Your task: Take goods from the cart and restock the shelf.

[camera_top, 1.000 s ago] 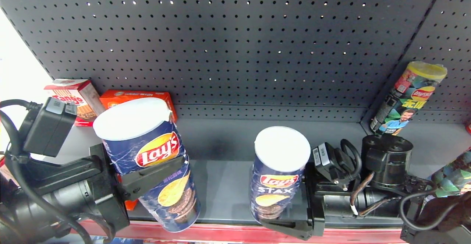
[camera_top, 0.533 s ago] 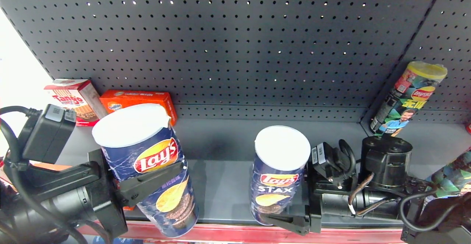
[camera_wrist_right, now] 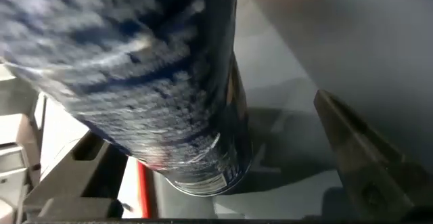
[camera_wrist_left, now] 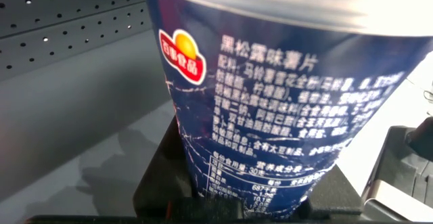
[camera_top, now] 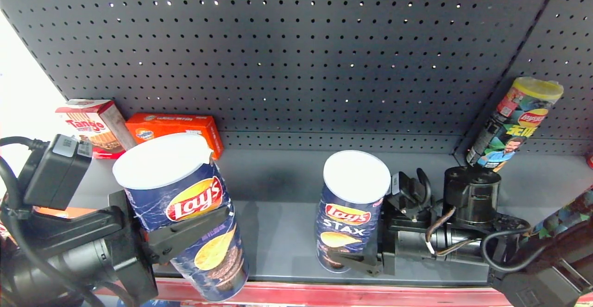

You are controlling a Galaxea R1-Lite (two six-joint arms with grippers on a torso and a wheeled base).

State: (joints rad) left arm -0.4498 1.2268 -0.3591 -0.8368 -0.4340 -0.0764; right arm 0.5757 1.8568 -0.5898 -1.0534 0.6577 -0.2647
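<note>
Left end effector (camera_top: pixel 185 226) clamps tilted can (camera_top: pixel 178 191) over shelf edge (camera_top: pixel 287 293); right end effector (camera_top: pixel 353 253) flanks upright can (camera_top: pixel 354 205), grip unclear.

Head view: set above and in front, tilted down onto the shelf (camera_top: pixel 278 191) and its pegboard back (camera_top: pixel 296 57), at close range. Left wrist view: tight against the left can (camera_wrist_left: pixel 270 116), facing the pegboard back. Right wrist view: tight beside the right can (camera_wrist_right: pixel 176 116), facing the shelf surface. All three views share the shelf.
</note>
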